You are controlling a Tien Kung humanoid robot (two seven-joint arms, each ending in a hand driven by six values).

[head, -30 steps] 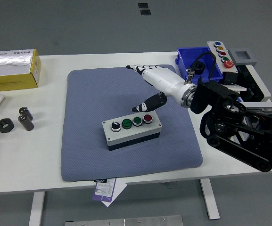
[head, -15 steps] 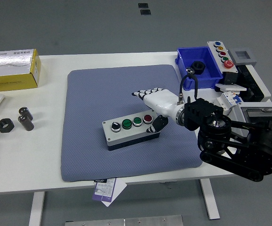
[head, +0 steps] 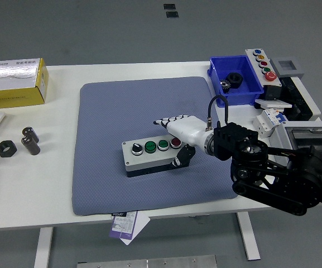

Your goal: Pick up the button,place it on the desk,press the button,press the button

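Note:
A grey button box with a black selector, two green buttons and a red button lies on the blue-grey mat at the table's middle. My right hand, white with dark fingertips, reaches in from the right and hovers low over the box's right end. Its fingers stretch out flat behind the red button. Its thumb hangs down against the box's front right corner. The hand holds nothing. My left arm is out of view.
A yellow carton stands at the back left, with black nuts and cylinders near the left edge. At the back right are a blue bin holding a black part, a second button panel and grey hardware. A paper tag sticks out under the mat.
My right hand has come down and forward from above the mat's back to the right end of the button box. The box has turned slightly.

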